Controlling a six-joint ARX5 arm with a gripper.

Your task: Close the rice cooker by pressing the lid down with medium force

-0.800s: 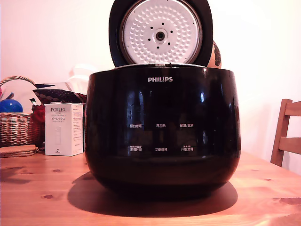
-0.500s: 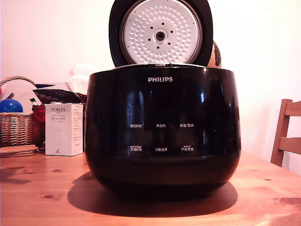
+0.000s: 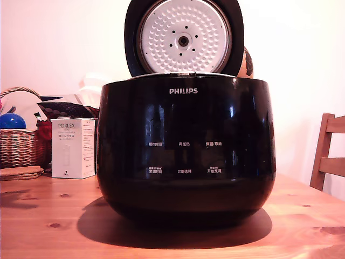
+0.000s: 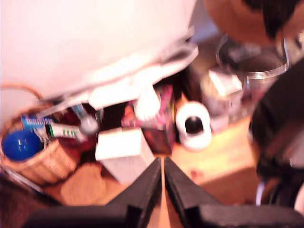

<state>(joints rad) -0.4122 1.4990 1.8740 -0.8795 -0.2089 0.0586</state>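
While lid [image 3: 184,38] stands upright, pincer [image 4: 163,167] seemingly closed

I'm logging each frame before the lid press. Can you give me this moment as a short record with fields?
cooker: black rice cooker upright on the wooden table
lid: lid open, standing up behind the pot, white dimpled plate facing the camera
claw: claw with fingers nearly together, holding nothing, not on the lid; wrist view blurred
exterior view's left: white box, wicker basket with a blue ball
exterior view's right: wooden chair
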